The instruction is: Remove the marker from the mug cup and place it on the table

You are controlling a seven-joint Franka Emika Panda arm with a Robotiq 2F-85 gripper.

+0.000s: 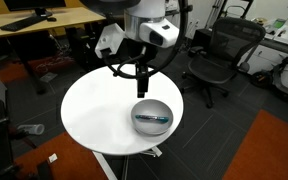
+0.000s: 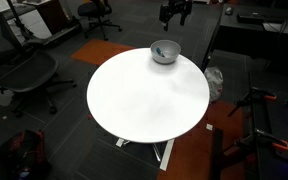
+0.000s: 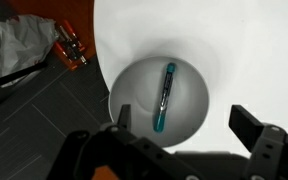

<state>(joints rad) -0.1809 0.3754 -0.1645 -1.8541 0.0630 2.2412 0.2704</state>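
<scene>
Marker (image 3: pixel 165 97) lay inside grey bowl (image 3: pixel 129 85) on the surface (image 3: pixel 254 40), long axis 12-to-6 in wrist view, at 11 o'clock from claw (image 3: pixel 184 125) centre. Claw wide open, empty, hovering above, closing line 9-to-3.

Soft overhead light is washing out the white counter (image 2: pixel 144 100); the surrounding floor (image 2: pixel 59 125) is sitting dim; the near pincer (image 3: pixel 181 120) is blurring darkly.

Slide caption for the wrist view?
Open pincer hovers above the marker lying inside the grey bowl on the white table.
</scene>
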